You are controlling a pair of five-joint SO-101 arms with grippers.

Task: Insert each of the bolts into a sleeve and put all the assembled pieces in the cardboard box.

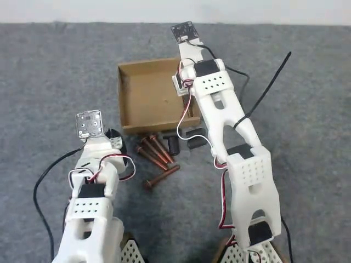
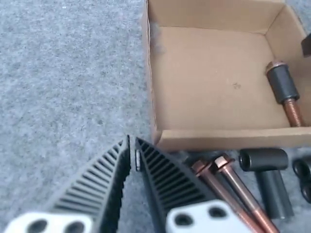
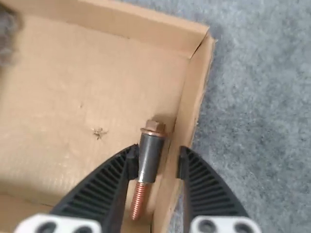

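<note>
Straddling the sleeved bolt (image 3: 149,160), the right hand (image 3: 157,149) is released, fingers spread. The piece lies in the cardboard box (image 3: 194,111) against its wall. Likely stiff, heavyish, slick: grip across the sleeve. Left hand (image 2: 132,143) clenched, empty. Just beyond it, apparently four loose bolts (image 1: 156,150) and four sleeves (image 1: 173,145).

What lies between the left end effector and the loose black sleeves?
Loose copper bolts lie between the left end effector and the black sleeves; the left wrist view shows this.
</note>
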